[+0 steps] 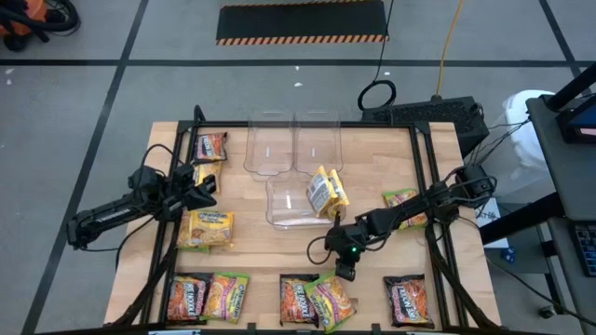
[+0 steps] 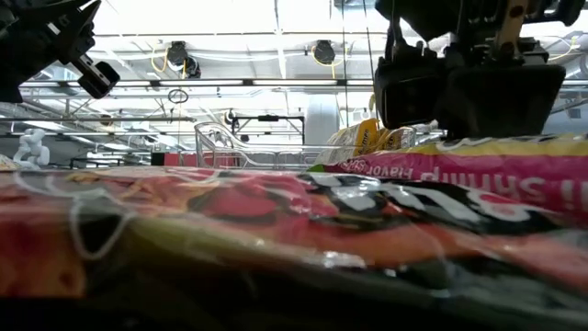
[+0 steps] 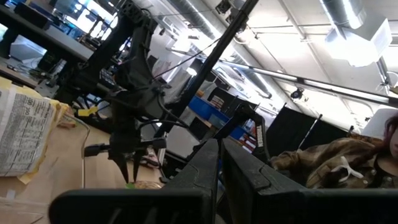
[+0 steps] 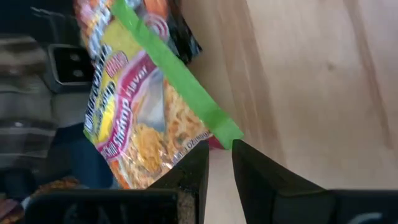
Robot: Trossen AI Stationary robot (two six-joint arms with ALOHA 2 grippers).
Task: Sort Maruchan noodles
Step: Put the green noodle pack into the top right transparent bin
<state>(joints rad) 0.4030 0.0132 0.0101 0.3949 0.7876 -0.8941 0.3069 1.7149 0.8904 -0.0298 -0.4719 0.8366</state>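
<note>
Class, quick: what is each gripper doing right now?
Left gripper: shut, holding nothing visible.
Right gripper: narrowly open, empty, above the lime-green noodle packet.

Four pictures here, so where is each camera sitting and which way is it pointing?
High view: overhead, looking straight down on the table, both arms, the clear bins.
Low view: table-top height, looking level across noodle packets; arms hang in from above.
Left wrist view: looks past its own fingers into the room.
Right wrist view: looks past its fingers at the lime-green packet.
High and right wrist views share that packet.
</note>
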